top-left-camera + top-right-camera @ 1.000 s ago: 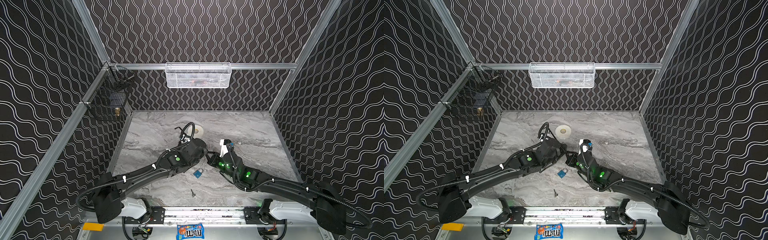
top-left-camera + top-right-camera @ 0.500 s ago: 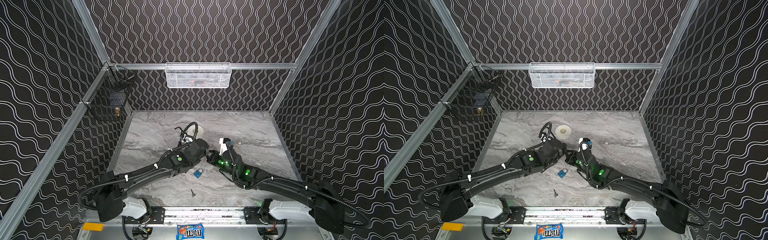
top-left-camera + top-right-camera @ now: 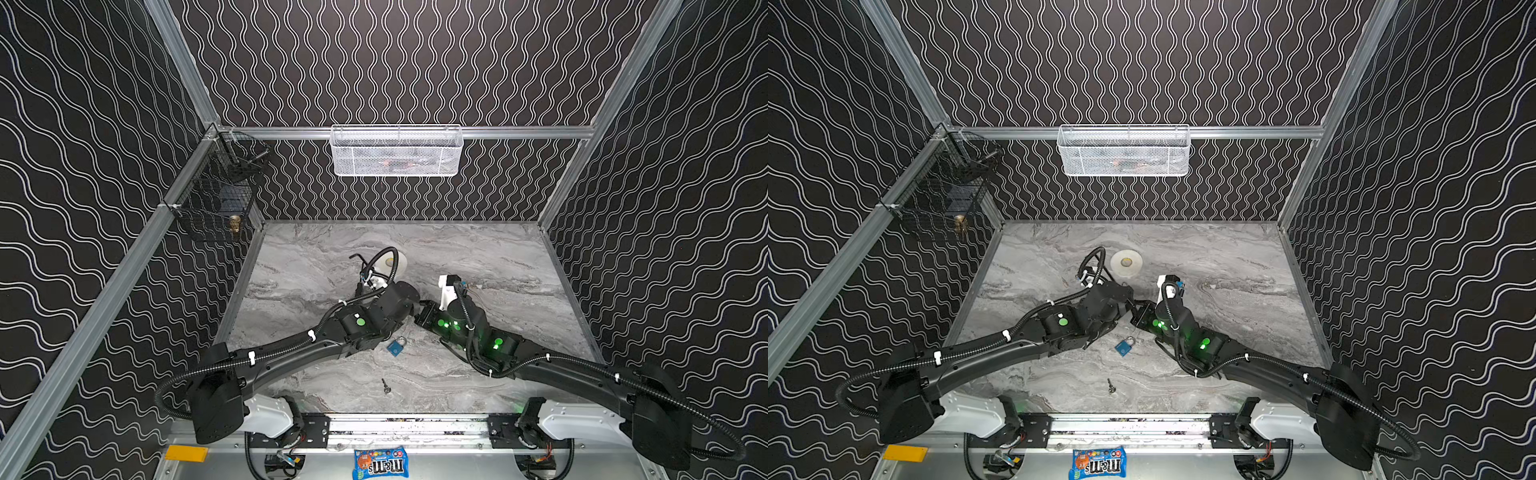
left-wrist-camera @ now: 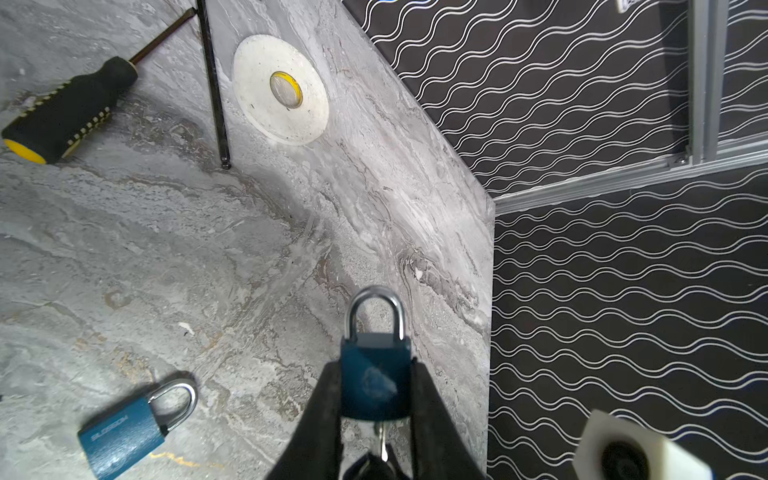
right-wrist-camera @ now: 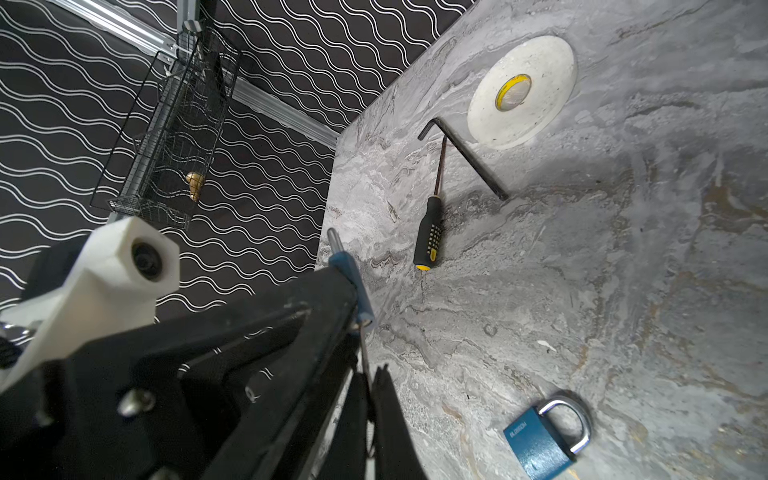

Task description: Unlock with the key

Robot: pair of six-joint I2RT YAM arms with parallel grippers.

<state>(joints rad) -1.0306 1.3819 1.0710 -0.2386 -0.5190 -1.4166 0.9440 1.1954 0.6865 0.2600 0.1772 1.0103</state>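
In the left wrist view my left gripper [image 4: 375, 365] is shut on a blue padlock [image 4: 376, 382], its steel shackle pointing away and both shackle legs seated in the body. A key [image 4: 381, 440] sticks into the padlock's underside. In the right wrist view my right gripper [image 5: 371, 372] is shut on that key [image 5: 365, 353], and the held padlock [image 5: 353, 282] shows edge-on beyond it. In both top views the two grippers meet above mid-table, with the held padlock and key hidden between the wrists. A second blue padlock [image 3: 395, 345] and a loose key [image 3: 386, 386] lie on the table.
A screwdriver [image 5: 430, 232], a hex key [image 5: 469, 160] and a tape roll [image 3: 1126, 264] lie behind the grippers. A white mesh basket [image 3: 397, 151] hangs on the back wall and a black wire basket [image 3: 220, 195] on the left wall. A candy bag [image 3: 380, 463] lies on the front rail.
Both wrists have hardly moved, still joined at the padlock and key. Neither grip has changed.
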